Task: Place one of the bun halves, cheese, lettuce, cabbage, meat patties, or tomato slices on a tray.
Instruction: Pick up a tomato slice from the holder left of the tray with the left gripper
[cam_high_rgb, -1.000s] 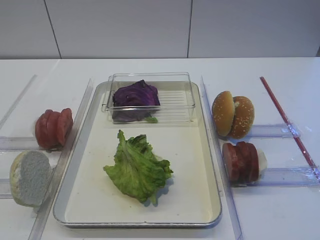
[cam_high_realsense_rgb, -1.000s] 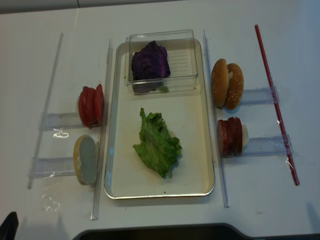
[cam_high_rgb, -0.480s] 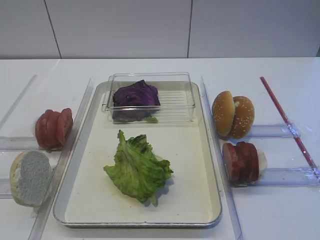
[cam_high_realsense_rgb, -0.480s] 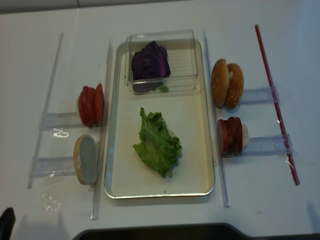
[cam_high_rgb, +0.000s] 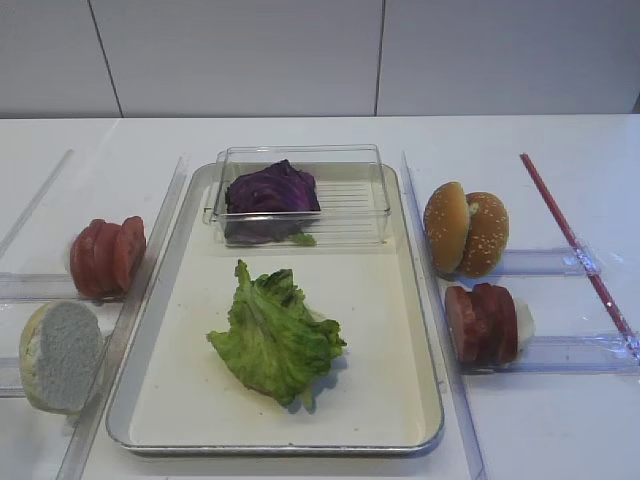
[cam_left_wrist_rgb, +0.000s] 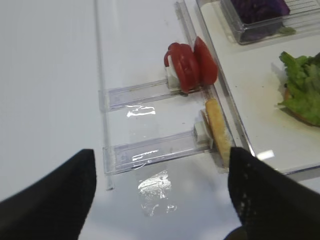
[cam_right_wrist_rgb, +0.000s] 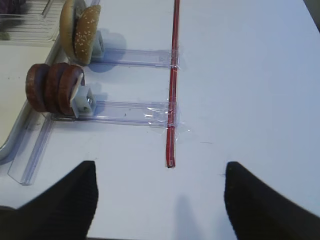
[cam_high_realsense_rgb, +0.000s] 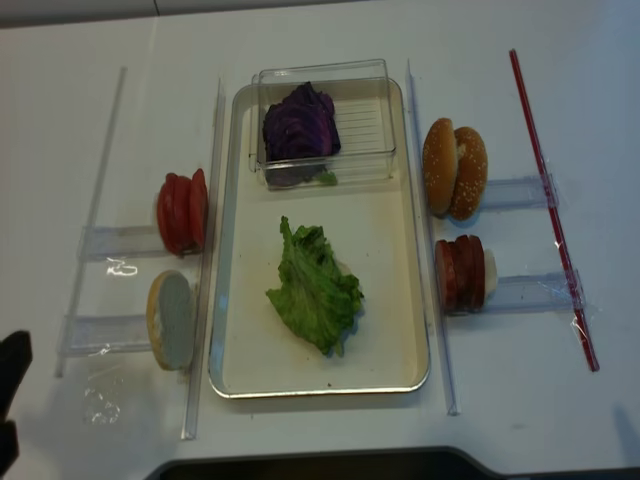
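Your left claw (cam_left_wrist_rgb: 157, 200) and right claw (cam_right_wrist_rgb: 160, 200) both gape wide, holding nothing. On the tray (cam_high_rgb: 420, 330), mid-table, the lettuce (cam_high_rgb: 275, 335) lies before a clear box (cam_high_rgb: 350, 200) of cabbage (cam_high_rgb: 270, 190) — tomato slices (cam_high_rgb: 105, 255) stand racked toward the left edge. No writing shows.

My left gripper (cam_left_wrist_rgb: 160, 195) hung with jaws spread wide, holding nothing. My right gripper (cam_right_wrist_rgb: 160, 200) was likewise parted and bare.
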